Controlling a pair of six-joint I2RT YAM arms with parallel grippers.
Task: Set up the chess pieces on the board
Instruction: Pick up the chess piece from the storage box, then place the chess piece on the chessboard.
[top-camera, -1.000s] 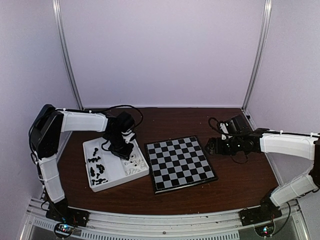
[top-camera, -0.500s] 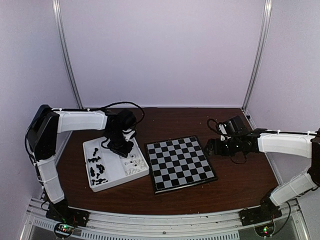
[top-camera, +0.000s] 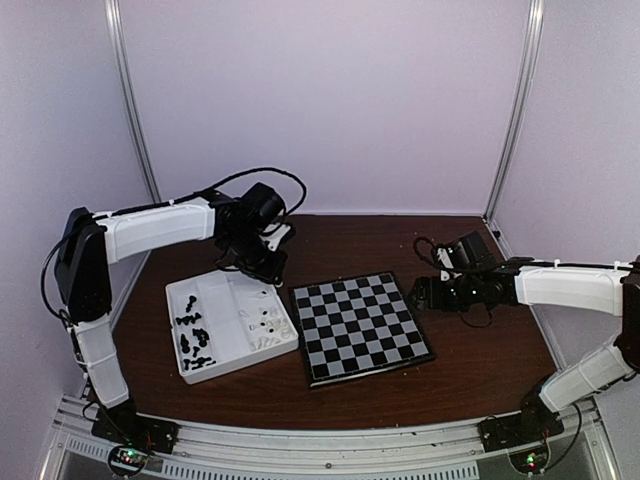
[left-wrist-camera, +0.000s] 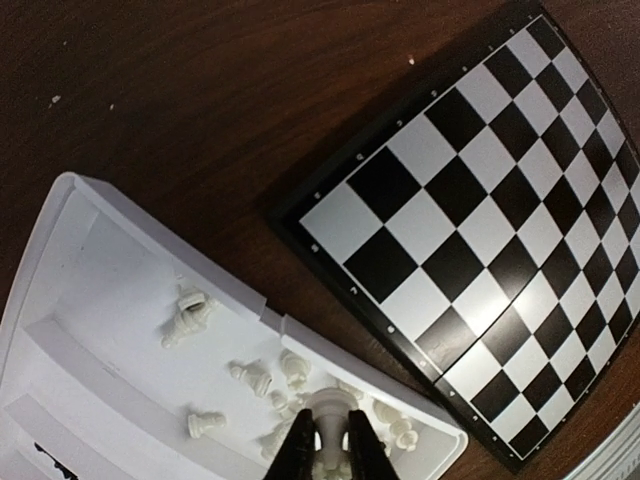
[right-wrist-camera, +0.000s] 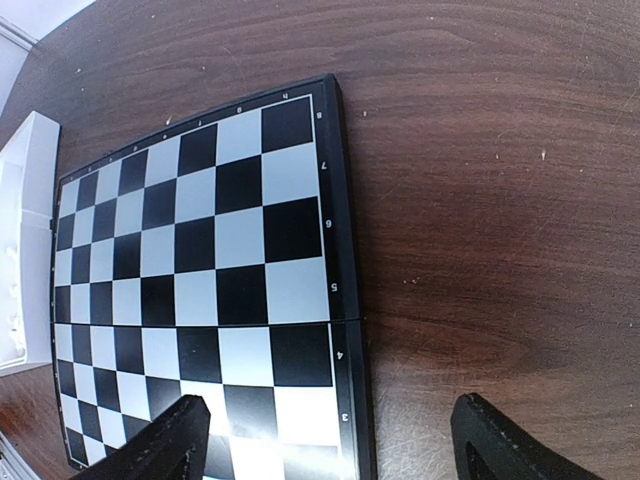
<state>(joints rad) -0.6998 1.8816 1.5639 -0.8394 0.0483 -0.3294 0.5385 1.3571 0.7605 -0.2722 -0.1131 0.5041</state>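
Observation:
The board (top-camera: 360, 325) lies at mid-table with no pieces on it; it also fills the left wrist view's right side (left-wrist-camera: 480, 220) and the right wrist view's left side (right-wrist-camera: 200, 260). My left gripper (top-camera: 264, 262) hangs above the white tray's far right corner, shut on a cream-white chess piece (left-wrist-camera: 330, 408) that stands pinched between its fingertips (left-wrist-camera: 328, 432). Loose cream-white pieces (left-wrist-camera: 190, 315) lie in the tray below, and black pieces (top-camera: 193, 335) fill its left compartments. My right gripper (top-camera: 420, 293) hovers low at the board's right edge, open and holding nothing (right-wrist-camera: 330, 430).
The white compartment tray (top-camera: 172, 300) sits just left of the board, its rim (left-wrist-camera: 150, 225) almost touching the board's corner. Black cables trail over the left arm and beside the right wrist (top-camera: 440, 250). Purple walls close in the dark wooden table.
My left gripper has risen out of the tray and swung back and to the right, carrying the cream-white piece. The right arm has hardly moved.

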